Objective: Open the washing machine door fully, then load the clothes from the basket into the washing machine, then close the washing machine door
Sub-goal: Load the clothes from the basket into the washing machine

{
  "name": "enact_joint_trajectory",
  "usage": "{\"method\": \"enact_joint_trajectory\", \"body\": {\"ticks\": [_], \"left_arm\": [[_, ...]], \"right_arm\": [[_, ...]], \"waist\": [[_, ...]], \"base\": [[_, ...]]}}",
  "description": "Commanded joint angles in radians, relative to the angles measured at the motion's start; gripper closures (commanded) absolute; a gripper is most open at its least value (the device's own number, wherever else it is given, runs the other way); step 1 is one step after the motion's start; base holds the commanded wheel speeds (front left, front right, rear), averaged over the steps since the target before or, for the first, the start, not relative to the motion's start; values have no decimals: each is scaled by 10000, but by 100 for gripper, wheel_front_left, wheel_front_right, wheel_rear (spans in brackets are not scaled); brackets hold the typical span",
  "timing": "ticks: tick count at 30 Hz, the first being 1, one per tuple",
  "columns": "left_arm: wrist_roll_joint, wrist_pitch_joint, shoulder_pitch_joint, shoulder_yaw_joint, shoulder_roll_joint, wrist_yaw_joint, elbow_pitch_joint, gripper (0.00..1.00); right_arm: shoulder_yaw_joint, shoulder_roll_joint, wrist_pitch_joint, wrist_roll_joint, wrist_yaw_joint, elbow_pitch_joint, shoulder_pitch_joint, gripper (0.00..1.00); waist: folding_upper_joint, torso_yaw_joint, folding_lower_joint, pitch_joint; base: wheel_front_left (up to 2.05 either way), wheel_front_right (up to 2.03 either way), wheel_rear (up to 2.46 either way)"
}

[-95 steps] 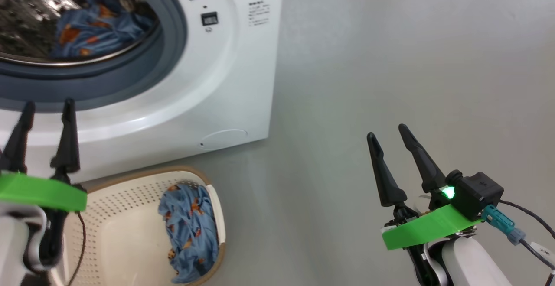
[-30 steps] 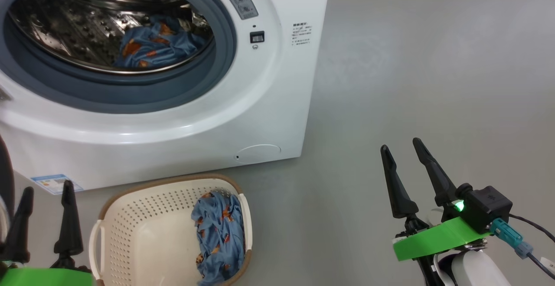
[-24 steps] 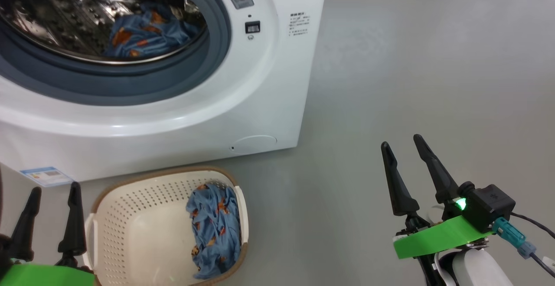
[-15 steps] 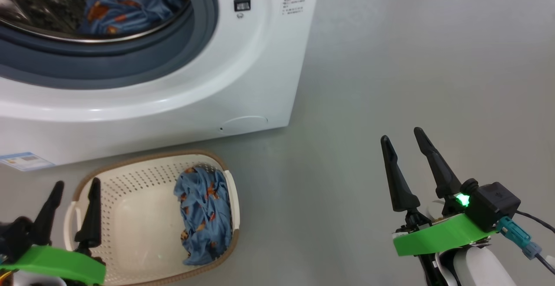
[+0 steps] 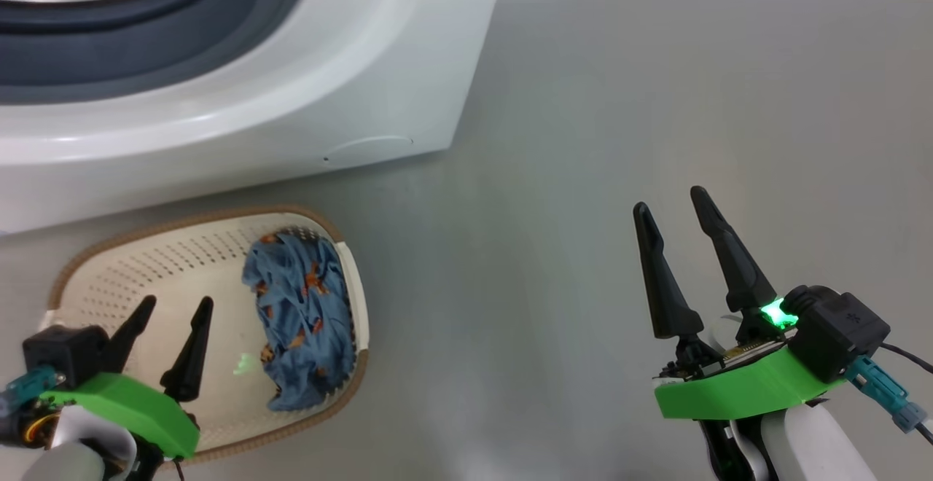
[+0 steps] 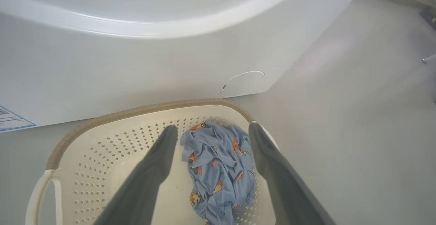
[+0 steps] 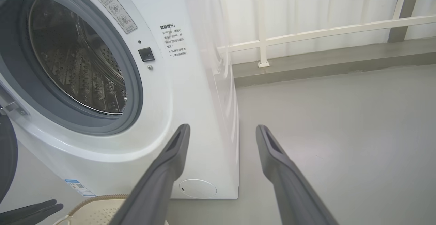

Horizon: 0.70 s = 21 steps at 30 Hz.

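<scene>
The cream basket [image 5: 189,217] stands on the floor in front of the white washing machine [image 5: 255,124]. Blue printed clothes [image 5: 299,321] lie bunched against its right wall. My left gripper [image 5: 178,300] hangs open above the basket's inside, left of the clothes. In the left wrist view its fingers [image 6: 212,126] frame the clothes [image 6: 221,170] from above, apart from them. My right gripper [image 5: 669,200] is open over bare floor, holding nothing. In the right wrist view the drum [image 7: 78,64] stands open, and a dark curved edge of the washing machine door [image 7: 6,156] shows at far left.
A small round white flap [image 6: 243,83] sits low on the machine's front, near its right corner. Grey floor spreads to the right of the machine and basket. A white railing [image 7: 323,32] and wall stand beyond the floor.
The head camera has tilted down, so the machine slid up partly out of the picture. My left gripper has moved down and to the right over the basket, nearer the clothes. The right gripper has barely shifted.
</scene>
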Motion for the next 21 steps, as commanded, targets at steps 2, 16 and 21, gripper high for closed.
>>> {"method": "enact_joint_trajectory", "body": {"ticks": [2, 16, 21], "left_arm": [[-235, -4, -413, -69, 497, 9, 118, 0], [-1399, 193, -2021, -3001, 1335, 8, 1486, 0], [-1713, 176, -2535, -3960, 1593, 8, 1683, 0]], "right_arm": [[248, -66, -78, 41, 46, -341, -129, 0], [472, -66, -78, 227, 46, -1021, -272, 0], [567, -66, -78, 331, 46, -1226, -324, 0]], "waist": [[0, -361, -2, 710], [0, -887, -2, 2412], [0, -1102, -2, 2972]], "base": [[0, 0, 0], [0, 0, 0], [0, 0, 0]]}}
